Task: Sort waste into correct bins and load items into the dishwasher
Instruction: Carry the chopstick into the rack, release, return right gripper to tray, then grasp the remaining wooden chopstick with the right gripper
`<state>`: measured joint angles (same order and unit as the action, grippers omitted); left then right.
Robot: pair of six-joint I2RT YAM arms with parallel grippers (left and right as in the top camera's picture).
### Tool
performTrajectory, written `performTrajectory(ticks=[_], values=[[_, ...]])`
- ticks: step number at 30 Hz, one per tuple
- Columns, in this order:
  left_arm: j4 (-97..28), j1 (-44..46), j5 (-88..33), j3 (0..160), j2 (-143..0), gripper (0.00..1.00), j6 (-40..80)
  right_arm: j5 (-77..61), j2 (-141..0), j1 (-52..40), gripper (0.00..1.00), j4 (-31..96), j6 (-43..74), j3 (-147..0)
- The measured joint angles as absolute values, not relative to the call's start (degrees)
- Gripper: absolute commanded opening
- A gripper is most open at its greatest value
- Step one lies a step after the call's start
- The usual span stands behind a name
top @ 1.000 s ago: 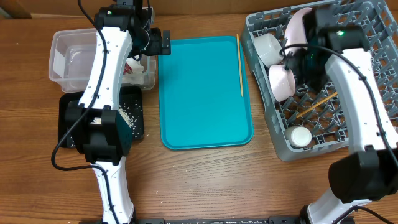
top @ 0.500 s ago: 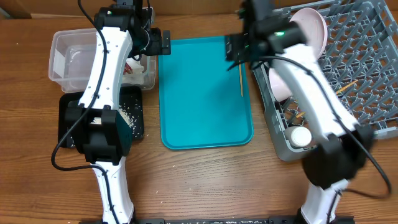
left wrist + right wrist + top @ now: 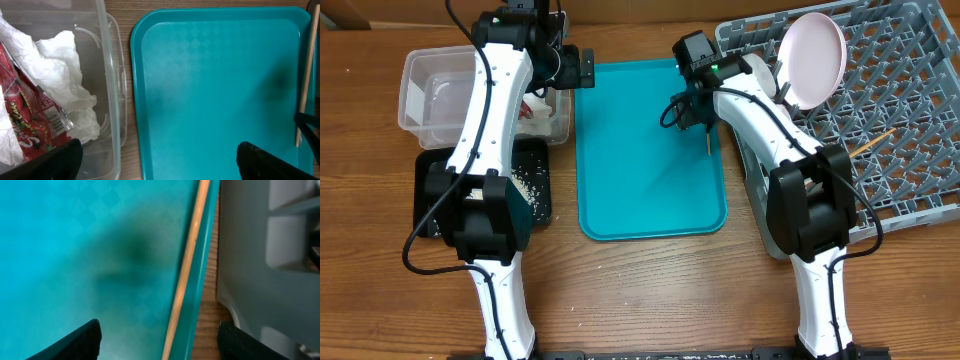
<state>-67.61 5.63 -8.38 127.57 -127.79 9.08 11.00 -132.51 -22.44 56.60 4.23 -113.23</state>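
Wooden bench (image 3: 650, 290) carries a teal tray (image 3: 640, 190), with the rack (image 3: 920, 100) to its right. One chopstick (image 3: 186, 265) lies flat on the tray, lengthwise and tight against the right rim. Right jaws are spread and empty, low over it with a finger on either side; the outer finger looks to sit past the rim. Left jaws are also spread and empty, over the gap between tub (image 3: 415, 90) and tray. Napkin (image 3: 65, 55) and wrapper (image 3: 30, 125) lie in the tub.

The stick is probably very light, stiff, thin and smooth, so it may roll or pivot in a pinch. The raised rim could catch the outer finger as it closes. The best hold seems near mid-length, squeezed across its width, so it hangs level. A second chopstick (image 3: 870, 145) already rests in the rack.
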Motion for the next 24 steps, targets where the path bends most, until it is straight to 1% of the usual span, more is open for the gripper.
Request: performTrajectory(ticks=[14,24], values=[[-67.61,5.63,-8.38,127.57,-127.79,1.0,9.08,11.2,-133.8,-22.44,0.73,55.33,3.2,-112.84],[-67.61,5.63,-8.38,127.57,-127.79,1.0,9.08,10.31,-135.28,-22.44,0.69,54.89,2.98,-111.77]])
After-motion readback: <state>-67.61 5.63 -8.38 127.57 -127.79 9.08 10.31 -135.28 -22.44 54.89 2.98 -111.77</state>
